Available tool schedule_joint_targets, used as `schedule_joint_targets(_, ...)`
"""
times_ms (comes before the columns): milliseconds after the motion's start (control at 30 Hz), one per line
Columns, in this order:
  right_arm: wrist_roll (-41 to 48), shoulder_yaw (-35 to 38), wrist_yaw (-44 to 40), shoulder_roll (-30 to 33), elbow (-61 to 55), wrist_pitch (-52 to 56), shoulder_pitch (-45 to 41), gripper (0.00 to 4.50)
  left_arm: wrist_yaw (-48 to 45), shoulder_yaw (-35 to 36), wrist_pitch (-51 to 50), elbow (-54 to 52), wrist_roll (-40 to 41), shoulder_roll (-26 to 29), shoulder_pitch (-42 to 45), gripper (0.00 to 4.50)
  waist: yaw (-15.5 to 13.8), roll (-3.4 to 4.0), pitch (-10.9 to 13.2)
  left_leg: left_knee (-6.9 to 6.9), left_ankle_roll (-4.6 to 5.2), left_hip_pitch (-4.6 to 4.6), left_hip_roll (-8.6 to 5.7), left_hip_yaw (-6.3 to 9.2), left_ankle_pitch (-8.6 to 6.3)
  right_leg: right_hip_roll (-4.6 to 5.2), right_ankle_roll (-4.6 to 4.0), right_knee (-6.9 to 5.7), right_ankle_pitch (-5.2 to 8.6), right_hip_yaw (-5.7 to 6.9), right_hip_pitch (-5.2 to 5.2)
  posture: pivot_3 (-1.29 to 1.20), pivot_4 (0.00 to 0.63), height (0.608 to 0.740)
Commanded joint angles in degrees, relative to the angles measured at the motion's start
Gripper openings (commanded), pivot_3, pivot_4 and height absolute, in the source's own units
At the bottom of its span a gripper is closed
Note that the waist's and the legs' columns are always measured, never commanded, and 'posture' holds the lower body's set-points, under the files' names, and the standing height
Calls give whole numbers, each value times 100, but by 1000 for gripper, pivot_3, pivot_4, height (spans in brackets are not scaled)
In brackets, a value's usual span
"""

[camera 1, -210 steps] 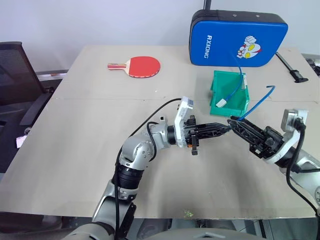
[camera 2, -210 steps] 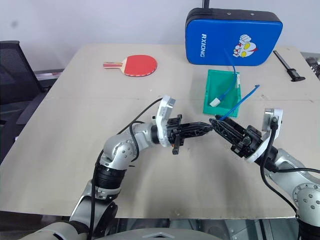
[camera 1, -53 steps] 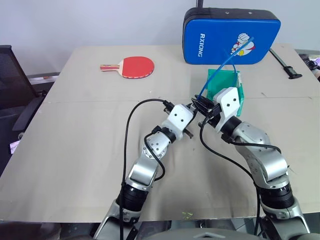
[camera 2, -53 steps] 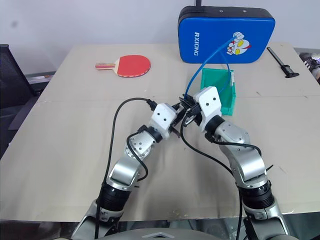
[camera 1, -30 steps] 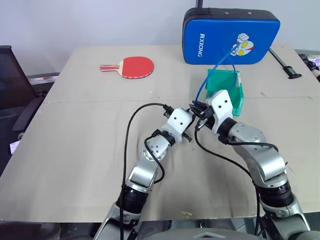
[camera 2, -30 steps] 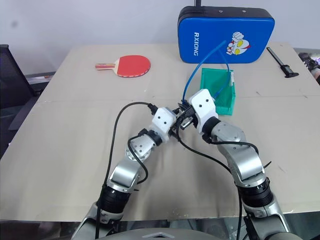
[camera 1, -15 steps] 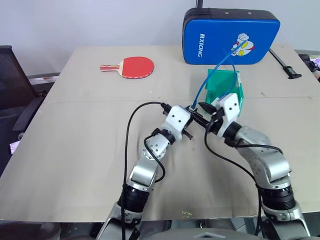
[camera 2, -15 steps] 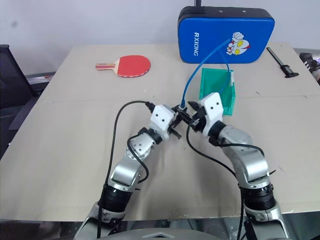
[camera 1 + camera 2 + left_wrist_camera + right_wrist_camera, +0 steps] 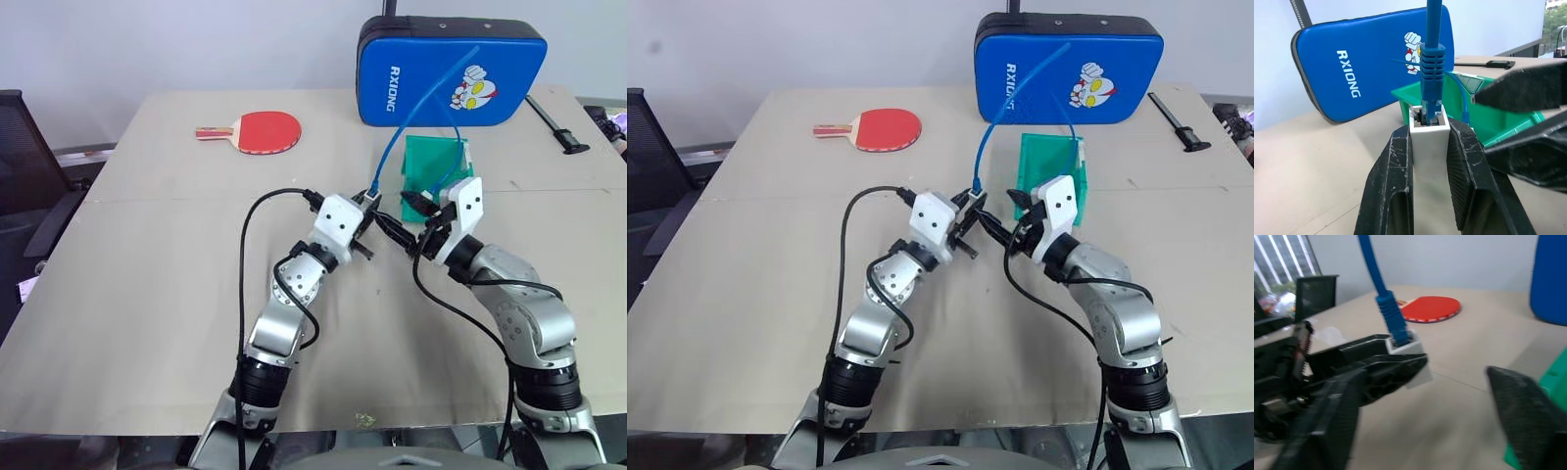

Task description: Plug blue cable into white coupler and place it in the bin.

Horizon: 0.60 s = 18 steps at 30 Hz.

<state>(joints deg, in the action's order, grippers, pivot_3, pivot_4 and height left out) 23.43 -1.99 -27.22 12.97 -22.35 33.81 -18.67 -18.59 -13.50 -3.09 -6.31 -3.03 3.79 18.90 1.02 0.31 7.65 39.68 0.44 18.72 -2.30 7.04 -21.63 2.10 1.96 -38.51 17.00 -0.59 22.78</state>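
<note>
Centre frame, we see our left gripper (image 9: 1429, 161) clenched on the white coupler (image 9: 1429, 142) with the blue cable (image 9: 402, 122) plugged in and arcing upward, our right gripper (image 9: 415, 217) released just right of it, the bin (image 9: 427, 166) beyond.

Mid-table: small white plastic cube coupler (image 9: 1429, 139) between the left gripper's (image 9: 1429, 147) two fingers; thin bright-blue cable (image 9: 392, 147) plugged into its top, rising toward 1 o'clock. Right gripper (image 9: 411, 215) just beside, at 3 o'clock. Small green translucent plastic bin (image 9: 423, 162) behind; big blue padded case (image 9: 446, 73) beyond; red table-tennis bat (image 9: 257, 130) at 10 o'clock
</note>
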Motion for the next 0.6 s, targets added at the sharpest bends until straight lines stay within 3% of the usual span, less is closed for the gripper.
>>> schedule_joint_targets(33, 80, -38, -9, -69, -61, -153, -293, 1714, -347, -351, 80, -269, 156, -48, 16, 378, -2, 0, 0, 1, 0, 0, -1, 0, 0, 0, 0, 0, 0, 0, 0, 0, 150, 740)
schedule_joint_targets(67, 76, -52, -22, -75, -41, -174, -321, 1016, -378, -361, 56, -285, 183, -35, 9, 378, -2, 0, 0, 2, 0, 0, -1, 0, 0, 0, 0, 0, 0, 0, 0, 0, 150, 740)
schedule_joint_targets(167, 72, -58, -37, -77, 2, -215, -378, 110, -437, -345, 20, -292, 215, -6, -4, 378, 5, 0, 0, 3, 0, 0, -1, 1, 0, 0, 0, -1, 0, 0, 0, 0, 150, 740)
schedule_joint_targets(300, 143, -42, -179, 35, -74, -179, -360, 110, -436, -311, 3, -283, 211, 18, -7, 378, 2, 0, 0, 3, 0, 0, -2, 1, 0, 0, 0, -2, 0, -1, 0, 0, 150, 740)
schedule_joint_targets(333, 157, -36, -197, 46, -92, -191, -358, 739, -435, -307, 4, -283, 206, 17, -9, 378, -1, 0, 0, 5, 0, 0, -2, 2, 0, 0, 0, -2, 0, -1, 0, 0, 150, 740)
schedule_joint_targets(400, 183, -23, -218, 47, -109, -216, -368, 1427, -437, -300, 1, -282, 205, 6, -13, 378, 0, -1, 0, 11, 0, 0, -2, 2, 0, 0, 0, -2, 0, -1, -1, 0, 150, 740)
schedule_joint_targets(467, 227, -5, -245, 42, -110, -211, -389, 2439, -440, -295, -10, -279, 210, -7, -17, 378, 1, 0, 0, 11, 0, 0, -2, 2, 0, 0, 0, -2, 0, -3, -1, 0, 150, 740)
schedule_joint_targets(600, 382, 15, -431, 151, -118, -151, -409, 2439, -489, -305, -27, -276, 225, 3, -21, 378, 3, 0, 0, 11, 0, 0, -3, 4, 0, 0, 0, -3, 0, -3, -1, 0, 150, 740)
